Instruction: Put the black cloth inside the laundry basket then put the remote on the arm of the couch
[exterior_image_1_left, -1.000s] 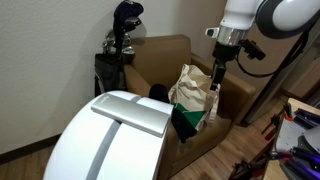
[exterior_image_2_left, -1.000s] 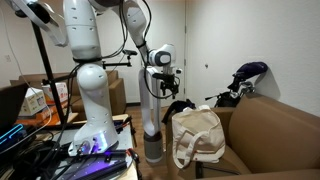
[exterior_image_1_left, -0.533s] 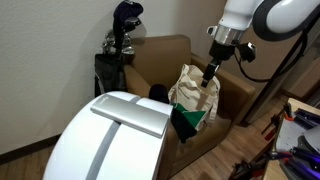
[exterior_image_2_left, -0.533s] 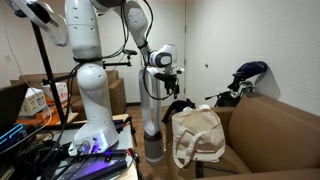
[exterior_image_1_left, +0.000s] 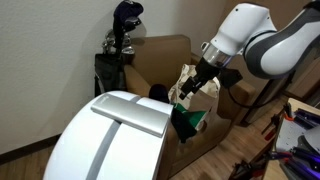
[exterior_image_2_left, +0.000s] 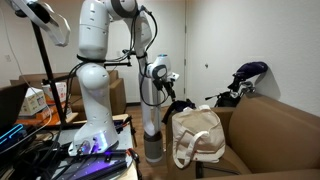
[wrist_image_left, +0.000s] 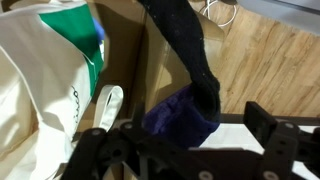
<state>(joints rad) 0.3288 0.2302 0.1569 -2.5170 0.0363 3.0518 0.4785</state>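
Note:
In the wrist view the black cloth lies bunched on the tan arm of the couch, with one strip trailing away across the arm. It sits between the spread fingers of my gripper, which is open. The cream laundry basket, with its green part and a white loop handle, stands just beside it. In both exterior views the gripper hangs low by the basket on the couch. The cloth shows behind the basket. I cannot make out the remote.
A black golf bag with clubs stands behind the couch. A large white domed shape with a grey stripe fills the foreground. Wood floor lies beyond the couch arm. Boxes and cables sit near the robot base.
The arm has swung down and across toward the black cloth; the gripper is now lower and tilted.

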